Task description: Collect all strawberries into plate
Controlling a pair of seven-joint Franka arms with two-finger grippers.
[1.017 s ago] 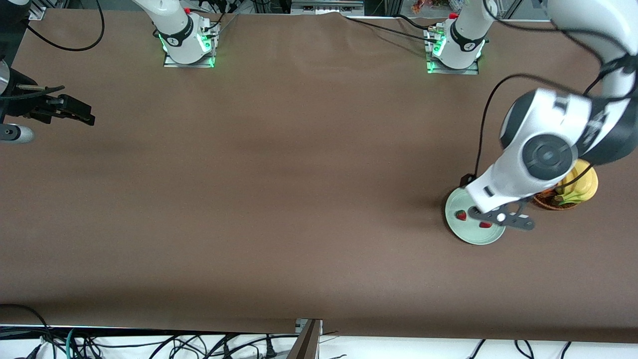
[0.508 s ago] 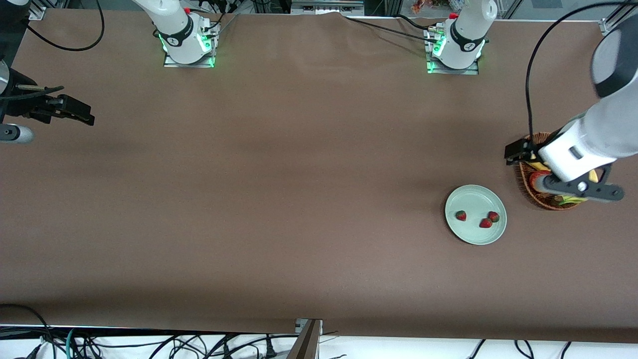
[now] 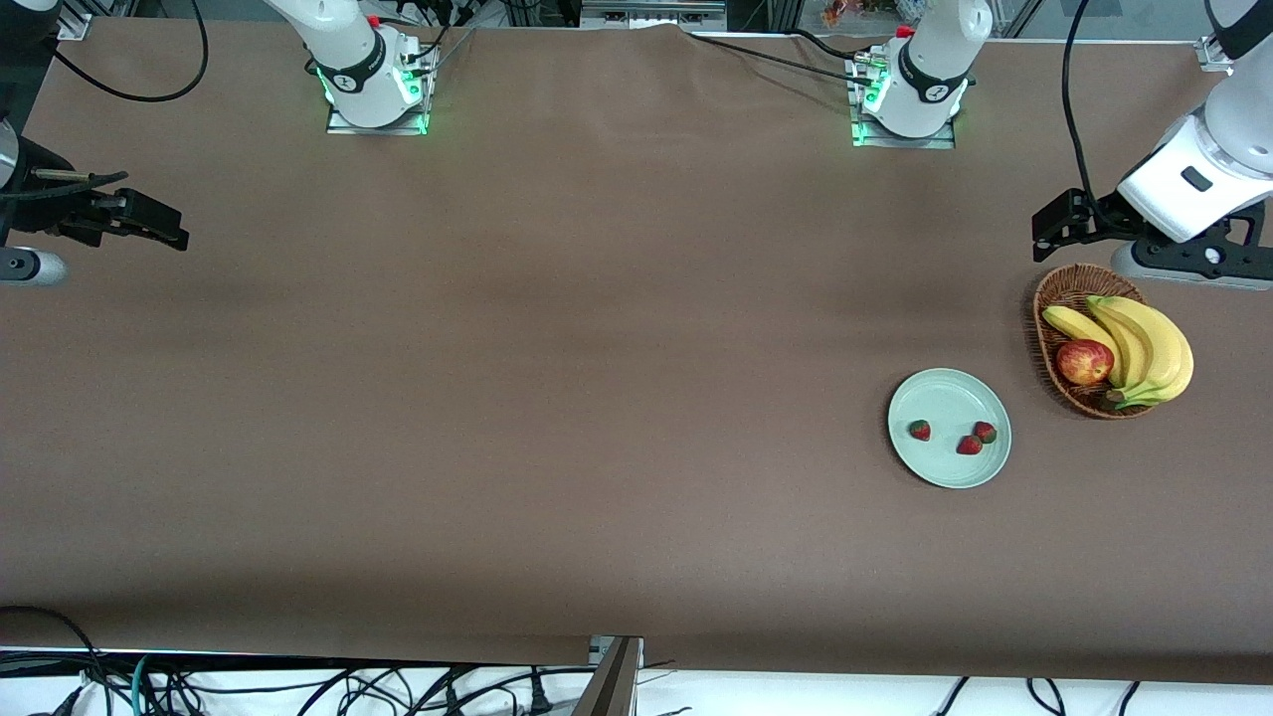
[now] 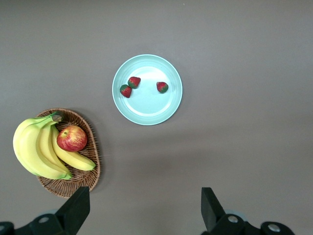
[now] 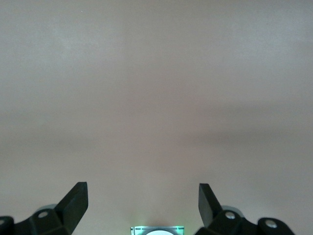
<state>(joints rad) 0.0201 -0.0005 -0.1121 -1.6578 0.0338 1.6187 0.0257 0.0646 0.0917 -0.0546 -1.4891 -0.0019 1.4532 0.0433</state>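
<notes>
- The brown tabletop (image 3: pixel 557 398) spanned the whole front view, with both arm bases along its top edge.
- The left arm reached to its own end of the tabletop; the left gripper (image 4: pixel 145 215) hung in the air over bare tabletop just beside the basket, its jaws spread wide with nothing between them.
- The right arm waited at its own end of the tabletop; the right gripper (image 5: pixel 143 209) was also spread wide and held nothing, with only bare surface under it in the right wrist view.
- A brown wicker basket (image 3: pixel 1056 295) sat toward the left arm's end, holding a bunch of yellow bananas (image 3: pixel 1144 343) and a red apple (image 3: pixel 1084 361) tucked against them.
- The pale green plate (image 3: pixel 945 398) lay on the tabletop near the basket, nearer to the front camera and not touching it.
- All three strawberries (image 3: pixel 969 445) lay on the plate: two close together, almost touching, and the third (image 3: pixel 921 430) a little apart, toward the right arm's end.
- In the left wrist view the plate (image 4: pixel 146 110), strawberries (image 4: pixel 130 86), basket (image 4: pixel 88 171), bananas (image 4: pixel 36 147) and apple (image 4: pixel 72 138) all showed from above.
</notes>
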